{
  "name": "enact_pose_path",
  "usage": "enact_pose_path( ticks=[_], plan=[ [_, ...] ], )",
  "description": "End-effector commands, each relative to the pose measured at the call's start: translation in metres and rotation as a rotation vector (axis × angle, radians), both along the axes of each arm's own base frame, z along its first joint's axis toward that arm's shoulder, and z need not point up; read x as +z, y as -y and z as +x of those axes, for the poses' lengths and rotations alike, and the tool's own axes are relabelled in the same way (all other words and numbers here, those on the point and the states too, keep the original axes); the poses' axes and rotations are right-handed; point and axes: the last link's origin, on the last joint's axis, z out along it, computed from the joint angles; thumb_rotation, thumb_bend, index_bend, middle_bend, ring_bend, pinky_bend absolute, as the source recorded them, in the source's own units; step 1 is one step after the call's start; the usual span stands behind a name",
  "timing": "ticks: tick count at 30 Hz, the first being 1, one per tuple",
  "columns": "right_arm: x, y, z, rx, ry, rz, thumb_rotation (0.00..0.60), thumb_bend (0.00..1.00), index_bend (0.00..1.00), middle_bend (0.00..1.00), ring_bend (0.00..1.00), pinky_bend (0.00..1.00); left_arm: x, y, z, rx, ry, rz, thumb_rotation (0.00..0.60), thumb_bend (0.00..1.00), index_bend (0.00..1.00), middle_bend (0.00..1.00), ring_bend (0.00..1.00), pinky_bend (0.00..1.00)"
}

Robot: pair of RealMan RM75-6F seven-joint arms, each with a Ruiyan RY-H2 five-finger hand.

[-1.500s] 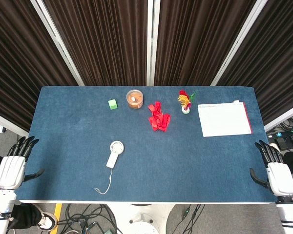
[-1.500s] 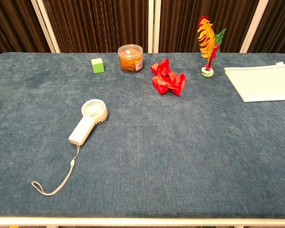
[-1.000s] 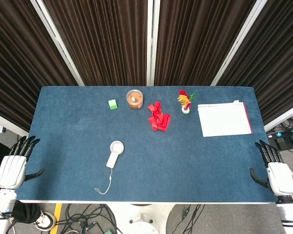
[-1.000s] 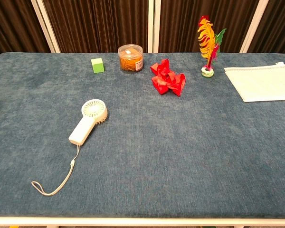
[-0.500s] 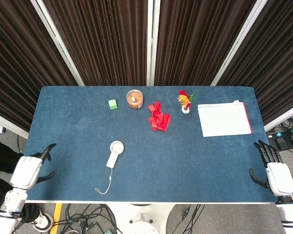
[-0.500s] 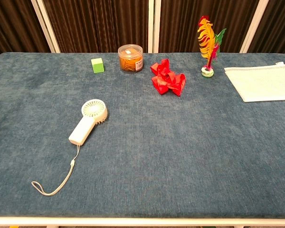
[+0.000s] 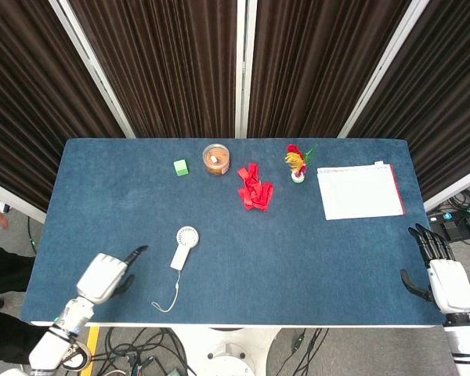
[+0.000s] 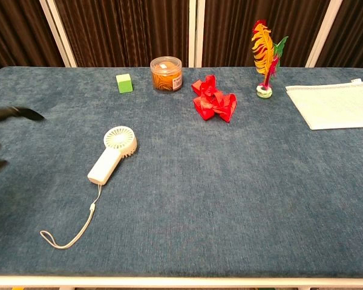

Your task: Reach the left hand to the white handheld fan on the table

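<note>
The robot's left hand has swung in from beyond the table's left edge and now hovers over the blue fabric-covered table, fingers apart and holding nothing, one dark fingertip stretched toward the white handheld fan, which lies flat just to its right, untouched. The plastic fan, round ribbed head above a slim handle, trails a thin looped wrist cord toward the near edge. The right hand remains at the table's right corner, fingers spread and empty. Only the head view shows both hands whole; the chest view catches just dark fingertips at its left margin. Along the far side sit a small green block, a clear round jar, a crumpled red ribbon, a feathered shuttlecock and a white mesh pouch.
</note>
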Motion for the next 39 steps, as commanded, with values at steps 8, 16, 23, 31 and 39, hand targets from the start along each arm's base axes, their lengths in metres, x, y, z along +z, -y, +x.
enact_pose_path(
  ticks=[8, 16, 23, 31, 39],
  plan=[
    [0.0, 0.0, -0.001, -0.001, 0.003, 0.0, 0.6, 0.33, 0.0, 0.0, 0.0, 0.0, -0.036, 0.001, 0.013, -0.041, -0.056, -0.084, 0.6, 0.45, 0.14, 0.86, 0.85, 0.88],
    [-0.001, 0.0, 0.001, 0.003, 0.006, 0.003, 0.6, 0.32, 0.0, 0.0, 0.0, 0.0, -0.048, -0.008, 0.018, -0.031, -0.061, -0.102, 0.6, 0.45, 0.14, 0.86, 0.85, 0.88],
    [-0.003, 0.002, 0.001, 0.005, 0.007, 0.011, 0.6, 0.33, 0.0, 0.0, 0.0, 0.0, -0.057, -0.017, 0.025, -0.044, -0.074, -0.117, 0.6, 0.45, 0.14, 0.86, 0.85, 0.87],
    [0.0, 0.002, -0.002, -0.006, 0.008, 0.002, 0.6, 0.33, 0.0, 0.0, 0.0, 0.0, -0.067, -0.029, 0.03, -0.04, -0.093, -0.124, 0.6, 0.45, 0.14, 0.86, 0.85, 0.87],
    [0.001, 0.002, -0.007, -0.013, 0.012, 0.005, 0.6, 0.32, 0.0, 0.0, 0.0, 0.0, -0.068, -0.035, 0.033, -0.034, -0.103, -0.117, 0.6, 0.45, 0.14, 0.87, 0.85, 0.87]
  ],
)
